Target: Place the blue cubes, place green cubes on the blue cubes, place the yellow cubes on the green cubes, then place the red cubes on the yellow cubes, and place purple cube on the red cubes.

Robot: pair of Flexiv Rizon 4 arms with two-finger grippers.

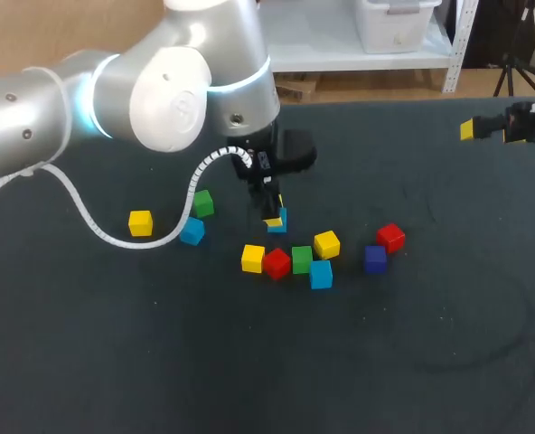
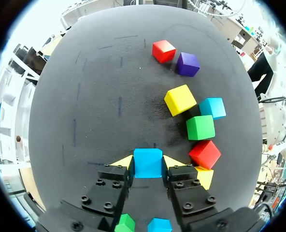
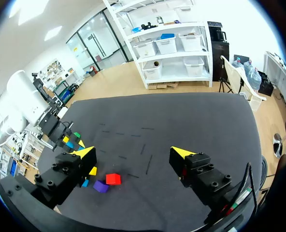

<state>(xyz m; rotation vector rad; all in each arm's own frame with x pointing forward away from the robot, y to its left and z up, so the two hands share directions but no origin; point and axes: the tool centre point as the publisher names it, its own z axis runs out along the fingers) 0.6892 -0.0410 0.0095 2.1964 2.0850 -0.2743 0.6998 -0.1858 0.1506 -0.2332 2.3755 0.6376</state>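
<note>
My left gripper [image 2: 148, 163] is clamped on a light blue plastic cube [image 2: 148, 162] near the middle of the dark table [image 1: 114, 362], the cube's side faces flat against both yellow tips. Counting it, I see three blue cubes [image 1: 321, 274], three yellow cubes [image 1: 326, 244], two green cubes [image 1: 302, 259], two red cubes [image 1: 276, 263] and one purple cube [image 1: 375, 259]. My right gripper [image 3: 133, 153] hangs at the table's right side, well apart from them, fingers spread wide.

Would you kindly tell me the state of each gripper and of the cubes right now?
Left gripper: shut on a blue cube.
Right gripper: open, empty.
Other blue cubes: loose, unstacked.
Green cubes: loose, unstacked.
Yellow cubes: loose, unstacked.
Red cubes: loose, unstacked.
Purple cube: loose, unstacked.
</note>
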